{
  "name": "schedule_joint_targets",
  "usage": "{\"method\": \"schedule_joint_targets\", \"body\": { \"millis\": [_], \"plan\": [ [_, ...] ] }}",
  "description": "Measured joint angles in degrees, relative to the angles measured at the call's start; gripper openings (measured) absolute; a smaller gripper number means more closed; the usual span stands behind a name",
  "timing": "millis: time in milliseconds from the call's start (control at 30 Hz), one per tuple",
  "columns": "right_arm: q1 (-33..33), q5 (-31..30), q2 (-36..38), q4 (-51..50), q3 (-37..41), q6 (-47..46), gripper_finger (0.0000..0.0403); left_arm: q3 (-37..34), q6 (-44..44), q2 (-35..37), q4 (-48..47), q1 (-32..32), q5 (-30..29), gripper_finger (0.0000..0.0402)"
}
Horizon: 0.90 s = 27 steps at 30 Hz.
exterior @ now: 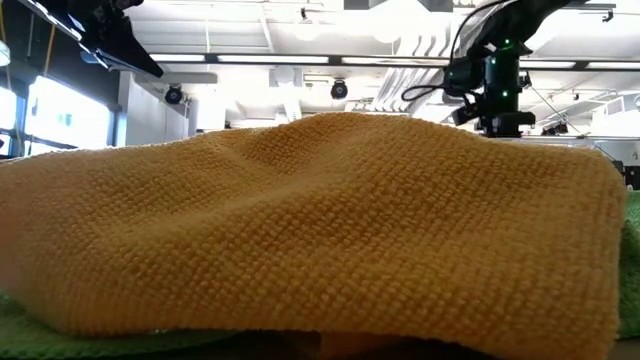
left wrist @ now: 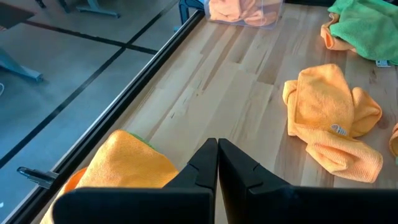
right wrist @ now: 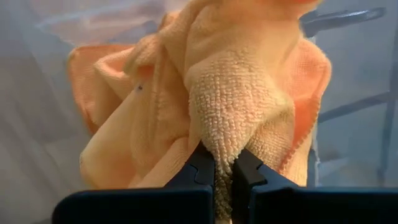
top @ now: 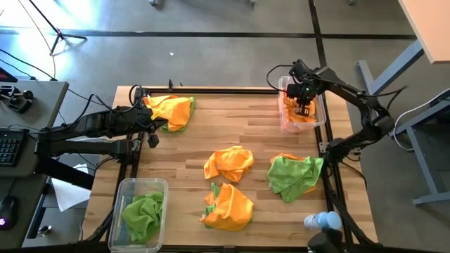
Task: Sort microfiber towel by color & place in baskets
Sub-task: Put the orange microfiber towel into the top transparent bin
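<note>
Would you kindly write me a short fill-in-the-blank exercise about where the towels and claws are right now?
1. The right claw is shut on an ____ towel over the far basket.
2. The near basket holds a ____ towel.
3. The left claw is ____ and holds nothing.

Missing words: orange; green; shut

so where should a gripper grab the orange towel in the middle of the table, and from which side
Probably from straight above. The middle orange towel lies crumpled on the table, apart from the other cloths, with raised folds across its top. Pinch one of those ridges near its centre, so the fingers close on bunched cloth rather than scraping a flat edge. The left gripper is shut and free; the right gripper holds an orange towel.
</note>
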State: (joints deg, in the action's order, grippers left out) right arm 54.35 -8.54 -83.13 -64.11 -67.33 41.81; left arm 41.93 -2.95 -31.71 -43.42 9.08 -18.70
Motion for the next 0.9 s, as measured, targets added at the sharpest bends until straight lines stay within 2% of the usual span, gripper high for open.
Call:
{"method": "schedule_joint_targets", "body": {
  "millis": [233, 433, 533, 700, 900],
  "plan": [
    [0.0, 1.5, 0.0, -4.5, -6.6, -2.2, 0.0, 0.0, 0.0, 0.0, 0.0, 0.0, 0.0, 0.0],
    [0.0, 10.6, 0.1, -7.4, -10.3, -2.8, 0.0, 0.0, 0.0, 0.0, 0.0, 0.0, 0.0, 0.0],
    [0.0, 13.6, 0.1, -7.4, -9.8, -0.1, 0.0, 0.0, 0.0, 0.0, 0.0, 0.0, 0.0, 0.0],
    [0.0, 13.5, 0.1, -7.4, -8.1, 4.7, 0.0, 0.0, 0.0, 0.0, 0.0, 0.0, 0.0, 0.0],
    [0.0, 11.8, 0.0, -5.9, -3.0, 4.8, 0.0, 0.0, -0.4, 0.0, 0.0, 0.0, 0.0, 0.0]
  ]
}}
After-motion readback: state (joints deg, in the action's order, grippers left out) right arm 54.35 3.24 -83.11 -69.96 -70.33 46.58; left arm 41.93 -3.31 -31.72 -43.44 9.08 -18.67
